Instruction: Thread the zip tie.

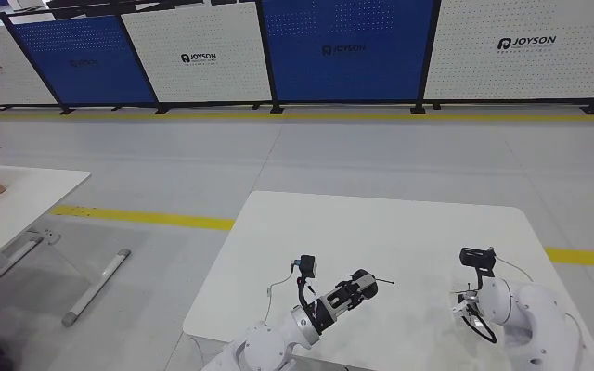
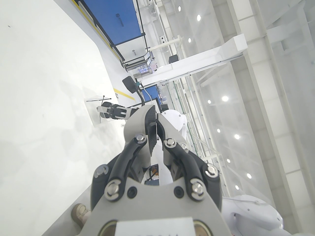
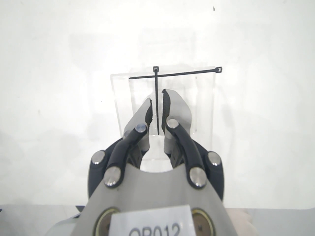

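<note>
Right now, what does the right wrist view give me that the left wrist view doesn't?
Right wrist view adds: the clear stand carries a lengthwise zip tie running between the right gripper's open fingers, and a crossing zip tie meeting it near its head.
Left wrist view adds: the left gripper, fingers shut, and the right gripper seen side-on at the stand.
Both: the right gripper, the stand and the white table. The ties are too small to sort out in the left wrist view.
</note>
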